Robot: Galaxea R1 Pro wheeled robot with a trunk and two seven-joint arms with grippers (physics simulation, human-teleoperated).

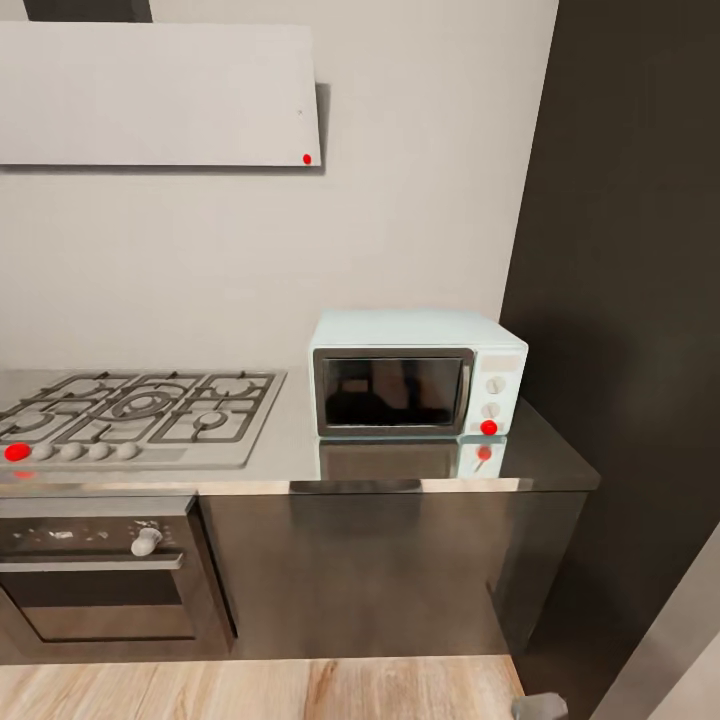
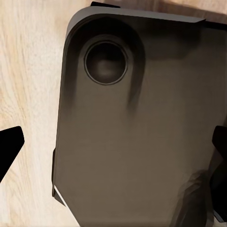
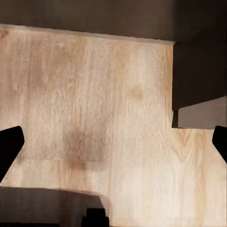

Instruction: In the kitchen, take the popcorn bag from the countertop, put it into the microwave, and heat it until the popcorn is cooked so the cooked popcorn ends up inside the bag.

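Head view: a small pale mint-blue microwave point(image 1: 417, 375) with a dark glass door, shut, sits on the glossy grey countertop point(image 1: 545, 455), right of a steel gas hob point(image 1: 135, 412) and above dark cabinet fronts.

Left wrist view: the left gripper point(image 2: 113, 156) points down at a dark rounded panel point(image 2: 137, 132) over pale wooden flooring point(image 2: 28, 75), fingertips spread wide.

Right wrist view: the right gripper point(image 3: 113, 146) hangs over the floorboards, fingers wide apart, gripping nothing.
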